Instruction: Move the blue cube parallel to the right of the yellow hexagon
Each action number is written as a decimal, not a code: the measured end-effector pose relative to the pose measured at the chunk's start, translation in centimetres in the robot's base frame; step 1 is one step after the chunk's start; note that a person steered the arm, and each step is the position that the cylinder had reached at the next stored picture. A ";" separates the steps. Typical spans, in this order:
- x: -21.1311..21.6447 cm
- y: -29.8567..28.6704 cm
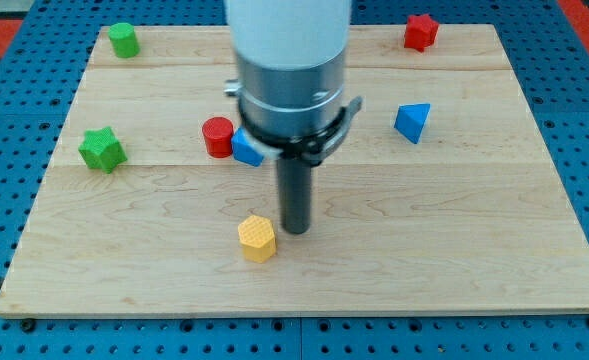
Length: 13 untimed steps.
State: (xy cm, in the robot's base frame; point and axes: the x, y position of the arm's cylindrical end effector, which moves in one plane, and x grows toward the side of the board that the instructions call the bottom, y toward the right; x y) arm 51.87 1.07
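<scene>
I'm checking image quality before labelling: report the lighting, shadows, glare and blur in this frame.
Camera view: even, diffuse lighting, with only faint shadows under the yellow hexagon and beside my tip; no strong glare on the wooden board; the close arm housing looks soft, while the red star and green star stay fairly sharp.

Dark rod, my tip (296, 231); yellow plastic hexagon (257, 238) just left of it; red plastic cylinder (217, 137) and blue plastic cube (244, 149) above-left; pale wooden board (454, 240) beneath.

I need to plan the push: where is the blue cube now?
The blue cube sits left of the board's centre, touching the red cylinder, partly hidden by my arm, above the yellow hexagon.
</scene>
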 end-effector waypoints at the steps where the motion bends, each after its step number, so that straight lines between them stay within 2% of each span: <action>1: -4.5 0.2; 2: -5.8 -0.3; 4: -5.6 -1.0; 5: -6.2 -7.8; 6: -7.3 -0.9; 7: -11.0 3.5; 8: -14.6 -2.3; 9: -12.6 -6.3; 10: -8.7 -4.3; 11: -9.5 -2.2; 13: -7.4 -3.5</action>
